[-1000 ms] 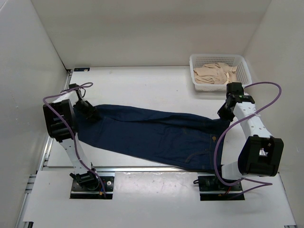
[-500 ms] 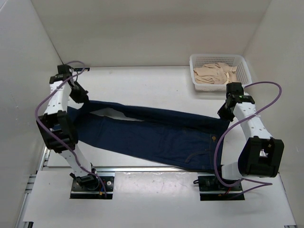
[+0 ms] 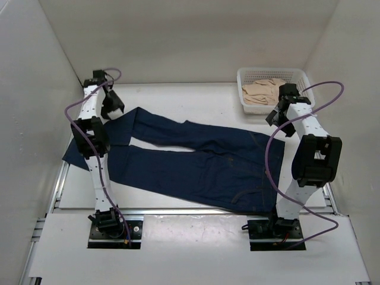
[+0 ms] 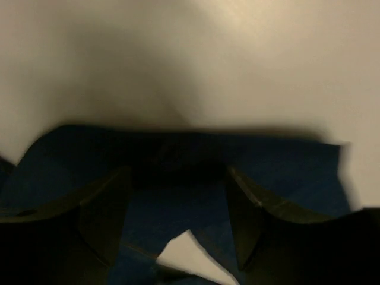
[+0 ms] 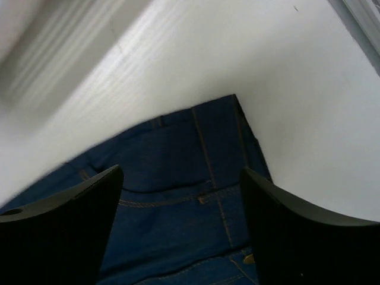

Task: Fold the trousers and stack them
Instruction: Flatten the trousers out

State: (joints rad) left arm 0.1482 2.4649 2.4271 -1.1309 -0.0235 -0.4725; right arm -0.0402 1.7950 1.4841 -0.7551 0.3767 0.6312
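Note:
The trousers (image 3: 190, 163), dark navy jeans with tan stitching, lie flat across the table, legs to the left and waist to the right. The two legs are slightly parted, and the near leg's hem reaches the table's left edge. My left gripper (image 3: 111, 105) hovers open over the far leg's hem. In the left wrist view its fingers (image 4: 101, 219) stand apart above the blue cloth (image 4: 285, 172), holding nothing. My right gripper (image 3: 275, 116) hangs open above the far corner of the waistband. Denim (image 5: 172, 160) shows between its spread fingers (image 5: 279, 225), untouched.
A white basket (image 3: 270, 70) holding beige cloth (image 3: 267, 92) stands at the back right, just behind the right gripper. White walls close in the left, back and right sides. Bare table shows beyond the trousers at the back (image 3: 190, 101).
Both grippers have opened and let go of the trousers, which have dropped flat. The left arm swung toward the back left corner with the far leg; the right gripper moved toward the basket.

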